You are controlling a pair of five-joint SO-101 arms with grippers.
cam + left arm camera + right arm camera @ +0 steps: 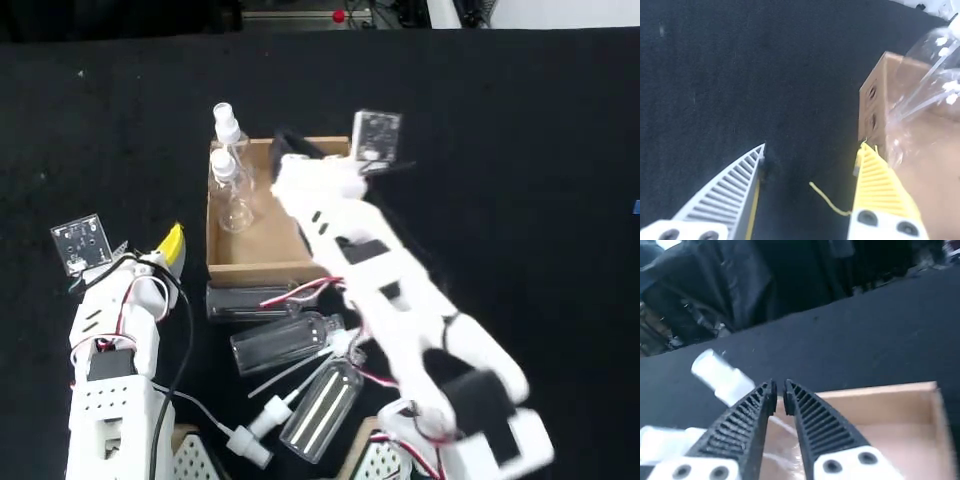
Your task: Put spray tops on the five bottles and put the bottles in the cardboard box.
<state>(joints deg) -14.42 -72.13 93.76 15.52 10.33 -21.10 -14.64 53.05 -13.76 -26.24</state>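
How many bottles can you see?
5. Two capped bottles stand inside the cardboard box. Three uncapped bottles lie on the table in front of it. The right arm may hide more.

The right hand [779, 391], fingers almost together, hangs over the cardboard box [900, 410]. A white spray top [720, 377] sits just beyond.

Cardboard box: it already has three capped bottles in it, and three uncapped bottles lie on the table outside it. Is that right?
Not quite. The high view shows two capped bottles in the cardboard box, not three. The rest holds: three uncapped bottles lie on the table outside it.
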